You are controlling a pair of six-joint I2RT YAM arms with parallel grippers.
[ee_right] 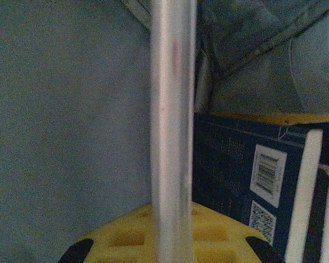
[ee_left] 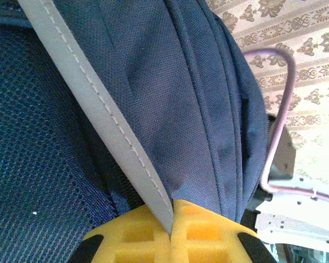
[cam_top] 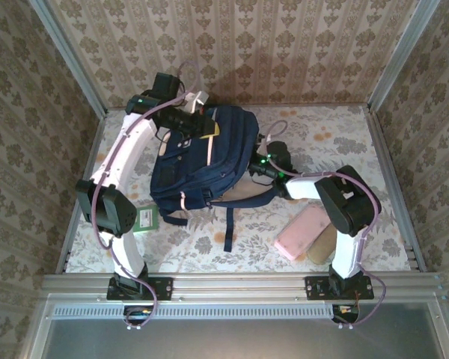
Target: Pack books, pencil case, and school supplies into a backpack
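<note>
Pinches the grey strip (ee_left: 107, 118) of the backpack (ee_left: 203, 93) in the closed left gripper (ee_left: 171, 218). Clamps a pale strip (ee_right: 172, 104) in the narrow right gripper (ee_right: 172, 233).

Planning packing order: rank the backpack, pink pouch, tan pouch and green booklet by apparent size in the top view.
1. backpack
2. pink pouch
3. tan pouch and green booklet: both partly hidden, so unranked.

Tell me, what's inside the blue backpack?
A navy book with a barcode. The backpack fabric hides anything else.
</note>
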